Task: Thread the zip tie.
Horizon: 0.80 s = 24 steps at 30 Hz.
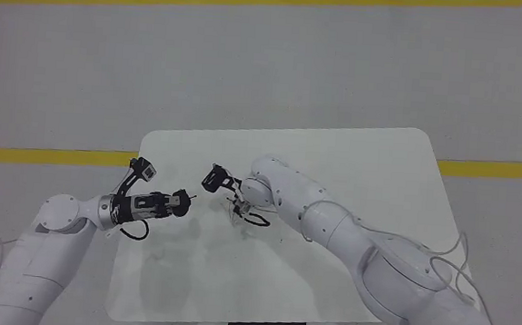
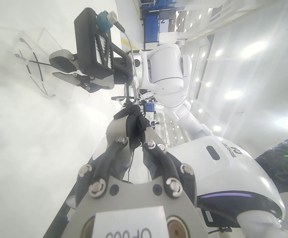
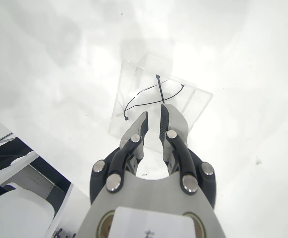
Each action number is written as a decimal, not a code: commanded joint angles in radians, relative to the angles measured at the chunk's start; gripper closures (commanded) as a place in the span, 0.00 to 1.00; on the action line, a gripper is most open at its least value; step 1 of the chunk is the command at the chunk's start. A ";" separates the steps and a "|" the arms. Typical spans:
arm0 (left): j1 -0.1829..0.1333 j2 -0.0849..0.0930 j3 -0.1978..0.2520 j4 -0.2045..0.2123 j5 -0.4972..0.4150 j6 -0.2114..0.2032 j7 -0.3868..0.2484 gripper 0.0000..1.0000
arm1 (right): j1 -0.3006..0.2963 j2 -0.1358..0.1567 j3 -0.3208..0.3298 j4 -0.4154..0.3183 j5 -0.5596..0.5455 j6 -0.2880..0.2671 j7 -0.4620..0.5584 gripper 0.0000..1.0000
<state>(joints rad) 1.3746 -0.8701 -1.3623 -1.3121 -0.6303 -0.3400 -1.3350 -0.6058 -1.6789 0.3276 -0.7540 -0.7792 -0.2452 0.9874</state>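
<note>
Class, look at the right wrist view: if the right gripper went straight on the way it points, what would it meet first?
Most likely the straight black zip tie, its near end just ahead of the open right gripper, in the clear tray. Depth is unclear.

This is a big industrial hall set up as a robot test floor, not a home or an office. The white table (image 1: 371, 152) beneath the left gripper (image 2: 134, 112) and the right gripper (image 3: 154, 109) stands alone on a smooth grey floor (image 1: 340, 68). 2 painted yellow lines (image 1: 254, 0) cross that floor: 1 lies well beyond the table from both grippers, and 1 is nearer, showing on either side of the table. Far past the left gripper's fingertips stand blue metal racks (image 2: 155, 29). Above them is a high white ceiling with rows of bright lamps (image 2: 231, 94).
</note>
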 commanded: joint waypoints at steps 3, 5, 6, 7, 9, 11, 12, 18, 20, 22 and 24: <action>0.000 0.000 0.000 0.000 0.000 0.000 0.000 1.00 | -0.002 -0.011 -0.004 0.019 -0.016 -0.010 -0.007 0.80; 0.000 0.000 0.000 0.000 0.000 0.000 0.000 1.00 | -0.003 -0.018 -0.004 0.034 -0.021 -0.015 -0.013 0.82; 0.000 0.000 0.000 0.000 0.000 0.000 0.000 1.00 | -0.004 -0.021 -0.004 0.041 -0.023 -0.018 -0.015 0.82; 0.000 0.000 0.000 0.000 0.000 0.000 0.000 1.00 | -0.003 -0.025 -0.004 0.050 -0.024 -0.022 -0.018 0.82; 0.000 0.000 0.000 0.000 0.000 0.000 0.000 1.00 | -0.002 -0.031 -0.003 0.063 -0.026 -0.027 -0.021 0.82; 0.000 0.000 0.000 0.000 0.000 0.000 0.000 1.00 | -0.001 -0.038 -0.002 0.078 -0.028 -0.032 -0.026 0.81; 0.000 0.000 0.000 0.000 0.000 0.000 0.000 1.00 | 0.000 -0.042 -0.002 0.084 -0.030 -0.034 -0.027 0.81; 0.000 0.000 0.000 0.000 0.000 0.000 0.000 1.00 | 0.006 -0.062 -0.004 0.112 -0.057 -0.034 -0.051 0.81; 0.000 0.000 0.000 0.000 0.000 0.000 0.000 1.00 | 0.008 -0.067 -0.008 0.118 -0.073 -0.032 -0.057 0.82; 0.000 0.000 0.000 0.000 0.000 0.000 0.000 1.00 | 0.008 -0.074 -0.012 0.124 -0.091 -0.030 -0.063 0.82; 0.000 0.000 0.000 0.000 0.000 0.000 0.000 1.00 | 0.006 -0.081 -0.015 0.133 -0.102 -0.028 -0.068 0.82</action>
<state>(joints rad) 1.3746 -0.8701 -1.3623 -1.3121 -0.6303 -0.3400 -1.3350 -0.5992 -1.7564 0.3140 -0.6255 -0.8764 -0.2734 0.9219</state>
